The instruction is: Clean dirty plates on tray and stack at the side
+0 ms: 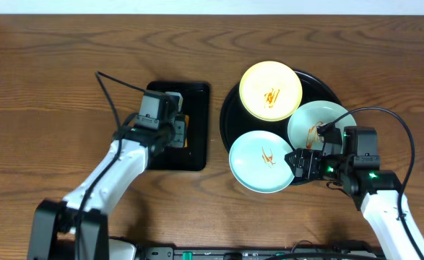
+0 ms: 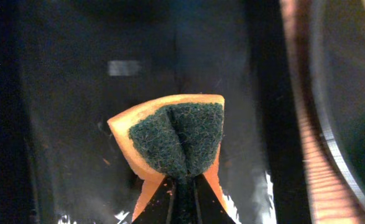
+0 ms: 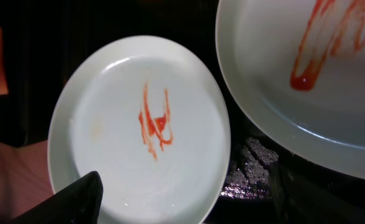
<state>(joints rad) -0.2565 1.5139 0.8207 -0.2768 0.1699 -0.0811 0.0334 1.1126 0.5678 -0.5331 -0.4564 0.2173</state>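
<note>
The left gripper (image 2: 183,190) stood closed at 6 o'clock, its dark jaws pinching an orange sponge (image 2: 179,137) with a dark green scouring pad, so that the pad folded inward along a centre crease. Behind the sponge lay a glossy black rectangular tray (image 2: 76,124). At 3 o'clock ran a strip of brown wooden table (image 2: 300,124), and past it curved the rim of a large round glossy black tray (image 2: 332,149).

L arm (image 1: 114,170) runs from near-left edge diag. toward far-right, wrist angled down. L gripper (image 2: 183,185) points down, jaws pinched tight on a sponge (image 2: 176,140) that folds btw. them. R arm (image 1: 388,213) rises from near-right corner, wrist turned left. R gripper (image 1: 297,165) sits low, jaws spread wide, nothing held; both fingers visible in wrist view.
</note>
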